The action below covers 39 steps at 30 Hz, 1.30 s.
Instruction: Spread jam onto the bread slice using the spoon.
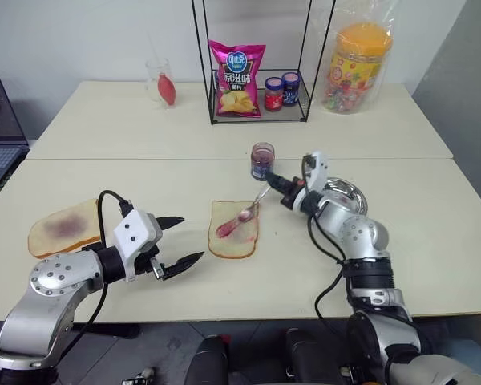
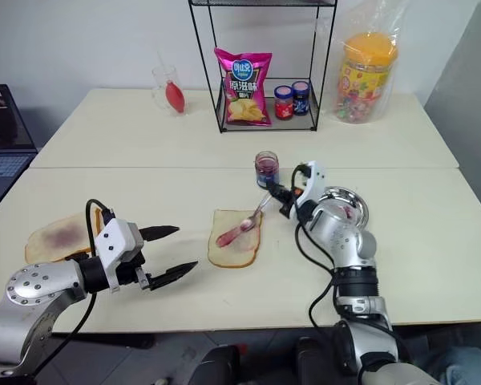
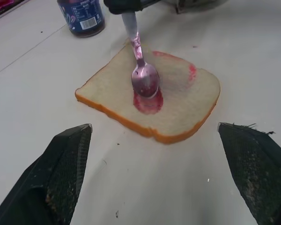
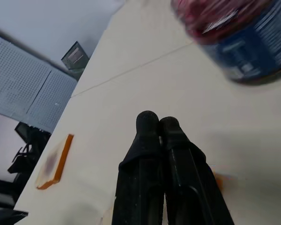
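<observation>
Spoon (image 3: 144, 77) handle end hidden in pinching right pincer (image 1: 277, 184), bowl on bread slice (image 1: 233, 229); left pincer (image 1: 179, 241) spread.

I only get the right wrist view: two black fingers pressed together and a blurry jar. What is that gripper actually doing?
Observer: The right gripper is shut on the spoon, whose bowl rests on the bread slice.
Operator: Is there jam on the bread?
Observer: Yes, a red smear of jam lies under the spoon's bowl, near the slice's middle.
Operator: What is the other arm doing?
Observer: The left gripper hovers open beside the slice, touching nothing.
Operator: Anything behind my gripper?
Observer: A shiny metal dish sits on the table beside the right arm.
</observation>
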Available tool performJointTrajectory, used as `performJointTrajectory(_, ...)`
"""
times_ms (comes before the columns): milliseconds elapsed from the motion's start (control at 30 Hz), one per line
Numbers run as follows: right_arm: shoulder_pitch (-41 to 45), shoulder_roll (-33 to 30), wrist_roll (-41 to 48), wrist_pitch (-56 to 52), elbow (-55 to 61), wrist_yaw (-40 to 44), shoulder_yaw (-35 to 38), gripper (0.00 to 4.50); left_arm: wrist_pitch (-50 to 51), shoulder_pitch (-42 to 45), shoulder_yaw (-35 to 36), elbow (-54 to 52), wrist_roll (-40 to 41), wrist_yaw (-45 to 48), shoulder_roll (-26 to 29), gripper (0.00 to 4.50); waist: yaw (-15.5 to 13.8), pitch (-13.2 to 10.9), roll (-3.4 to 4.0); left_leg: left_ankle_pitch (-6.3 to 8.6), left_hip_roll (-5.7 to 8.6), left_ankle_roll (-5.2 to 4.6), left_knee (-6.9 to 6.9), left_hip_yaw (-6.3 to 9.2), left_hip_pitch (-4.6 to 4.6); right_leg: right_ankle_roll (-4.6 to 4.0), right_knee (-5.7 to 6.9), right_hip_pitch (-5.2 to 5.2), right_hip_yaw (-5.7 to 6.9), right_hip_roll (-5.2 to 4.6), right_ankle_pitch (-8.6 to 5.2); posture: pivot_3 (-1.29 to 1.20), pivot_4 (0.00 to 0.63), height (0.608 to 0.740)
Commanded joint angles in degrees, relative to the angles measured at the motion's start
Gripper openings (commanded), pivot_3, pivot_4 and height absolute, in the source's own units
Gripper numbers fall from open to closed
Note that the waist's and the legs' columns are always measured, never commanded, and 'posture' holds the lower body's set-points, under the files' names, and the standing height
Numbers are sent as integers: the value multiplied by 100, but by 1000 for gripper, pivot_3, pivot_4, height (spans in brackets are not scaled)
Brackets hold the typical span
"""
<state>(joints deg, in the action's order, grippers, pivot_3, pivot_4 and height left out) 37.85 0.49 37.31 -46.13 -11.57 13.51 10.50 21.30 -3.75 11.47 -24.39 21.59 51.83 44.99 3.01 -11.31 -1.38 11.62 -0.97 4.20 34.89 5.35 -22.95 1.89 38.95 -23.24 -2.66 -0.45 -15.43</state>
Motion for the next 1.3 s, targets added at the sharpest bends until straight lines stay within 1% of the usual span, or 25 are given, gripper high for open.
performJointTrajectory(33, 422, -150, 198, 76, 92, -104, 399, 52, 115, 207, -58, -176, 28, -67, 72, 4500, 29, 0, 1, 0, -9, 0, -5, 0, -1, -5, 0, -4, 2, 8, -3, 0, 150, 740)
performJointTrajectory(100, 474, -62, 363, -94, 307, -166, 443, 52, 179, 270, -74, -202, 39, -85, 72, 4500, 29, -1, 1, 1, -15, -1, -9, -1, -1, -7, 0, -6, 2, 15, -4, 0, 150, 740)
performJointTrajectory(300, 320, 498, 828, -670, 958, -458, 277, 52, 342, 270, -52, -322, 152, -41, 120, 4500, 54, -2, 3, 3, -62, -1, -15, -3, 1, -26, 3, -13, 6, 59, -5, 0, 150, 740)
performJointTrajectory(400, 139, 786, 756, -697, 1048, -504, 3, 52, 253, -11, 40, -349, 179, 231, 293, 4500, 60, -2, 4, 3, -71, -2, -16, 4, 3, -40, 5, -14, 10, 72, -5, 0, 150, 740)
performJointTrajectory(533, -86, 932, 518, -470, 845, -432, -331, 52, 62, -288, 186, -188, 130, 411, 402, 4500, 57, -3, 5, 3, -70, -1, -17, 2, 1, -45, 3, -16, 8, 72, -7, 0, 150, 740)
performJointTrajectory(600, -150, 914, 445, -376, 760, -392, -434, 52, -49, -367, 216, -124, 78, 465, 424, 4500, 35, -3, 5, 3, -70, 0, -17, 2, 1, -47, 2, -16, 9, 72, -8, 0, 150, 740)
performJointTrajectory(733, -267, 639, 192, -261, 528, -221, -566, 52, -297, -485, 224, 20, -2, 506, 408, 4500, 33, -3, 5, 4, -70, 0, -17, 0, 2, -53, 2, -17, 7, 72, -11, 0, 150, 740)
performJointTrajectory(867, -190, 261, 154, -282, 408, -125, -325, 52, -372, -502, 226, 59, -29, 493, 388, 4500, 28, -4, 6, 4, -70, 0, -17, 0, 0, -52, 2, -18, 7, 72, -11, 0, 150, 740)
performJointTrajectory(1067, -22, -140, 285, -449, 576, -84, -123, 52, -335, -327, 309, 217, 15, 375, 371, 4500, 25, -4, 6, 4, -69, 0, -17, 1, 1, -51, 2, -18, 8, 72, -10, 0, 150, 740)
performJointTrajectory(1167, 88, -124, 401, -531, 658, -143, -31, 52, -322, -278, 343, 269, 34, 354, 387, 4500, 28, -3, 5, 4, -69, 0, -17, 1, 1, -50, 3, -18, 8, 72, -10, 0, 150, 740)
performJointTrajectory(1300, 308, 156, 631, -629, 784, -331, 112, 52, -320, -255, 415, 327, 24, 312, 376, 4500, 38, -4, 6, 4, -70, 0, -20, -2, -2, -49, 2, -22, 7, 72, -9, 0, 150, 740)
